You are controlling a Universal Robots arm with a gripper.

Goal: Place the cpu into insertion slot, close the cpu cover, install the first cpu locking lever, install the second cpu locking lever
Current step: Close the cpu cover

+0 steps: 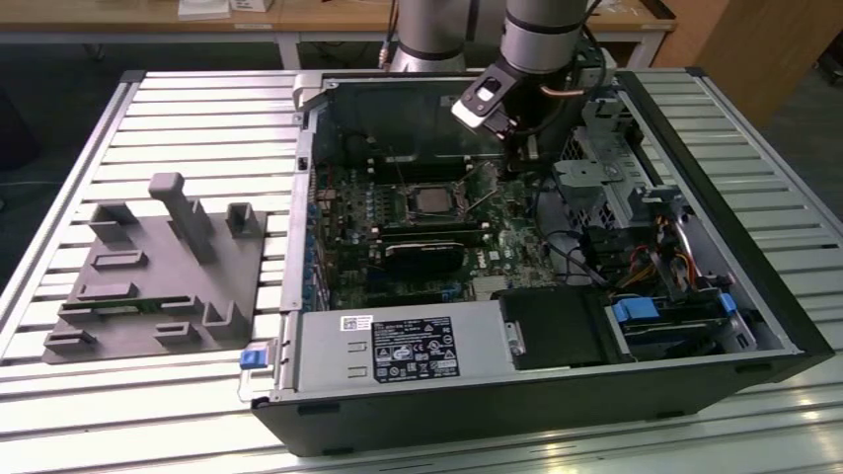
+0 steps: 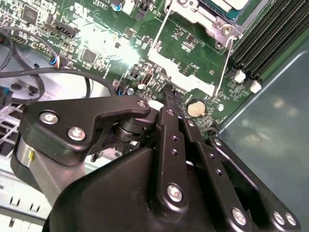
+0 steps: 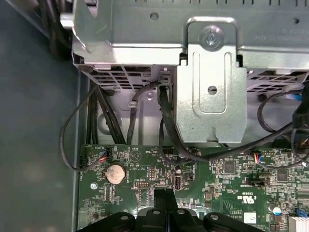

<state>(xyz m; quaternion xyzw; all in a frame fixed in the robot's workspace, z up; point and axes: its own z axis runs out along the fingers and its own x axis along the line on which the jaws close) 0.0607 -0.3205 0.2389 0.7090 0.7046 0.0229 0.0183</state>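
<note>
Gripper (image 2: 168,93): black fingers pressed together with nothing pinched, tip low over the green board (image 2: 96,43), near a coin cell (image 2: 195,108) and just off the socket's corner. In the exterior view the gripper (image 1: 522,163) hangs to the exterior view's right of the socket.
Cpu (image 1: 428,200): silver-grey square, seated in the slot (image 1: 401,201) mid-board, inside the open case (image 1: 527,415).
Cover (image 2: 193,10): silver frame swung open, raised off the cpu.
Levers: one thin wire lever (image 2: 223,67) along the socket's edge, another (image 2: 160,31) on the adjoining side; whether latched, cannot tell.
Grey fixture (image 1: 158,267): on the slatted table (image 1: 197,99), to the exterior view's left of the case.
</note>
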